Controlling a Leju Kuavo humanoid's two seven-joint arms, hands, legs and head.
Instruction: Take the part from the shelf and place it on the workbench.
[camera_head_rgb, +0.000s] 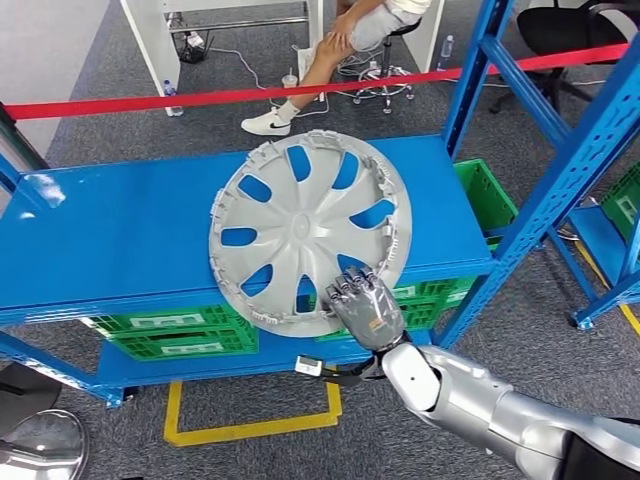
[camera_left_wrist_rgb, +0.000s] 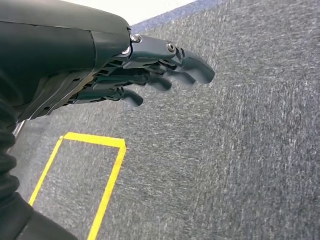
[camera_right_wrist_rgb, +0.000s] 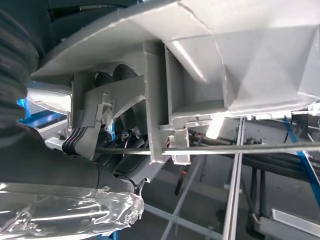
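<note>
the right hand (camera_head_rgb: 367, 308) grips the near rim of the grey wheel cover (camera_head_rgb: 309, 228), its fingers curled over the top edge; in the right wrist view the dark fingers (camera_right_wrist_rgb: 126, 125) sit hooked among the clips and ribs on the cover's underside. the wheel cover is held up off the blue shelf (camera_head_rgb: 113, 235), its near edge overhanging the front lip where the hand has it. the left hand (camera_left_wrist_rgb: 151, 75) hangs over grey carpet, released and holding nothing, fingers loosely extended. green crates (camera_head_rgb: 177, 333) sit on the shelf level below, and a person sits behind the red barrier tape (camera_head_rgb: 226, 96). judging from this, the risk is a one-sided hold: a wide, light disc held at one edge could tilt, twist out of the fingers, or catch on the blue shelf upright (camera_head_rgb: 558, 190) while being lifted clear.
</note>
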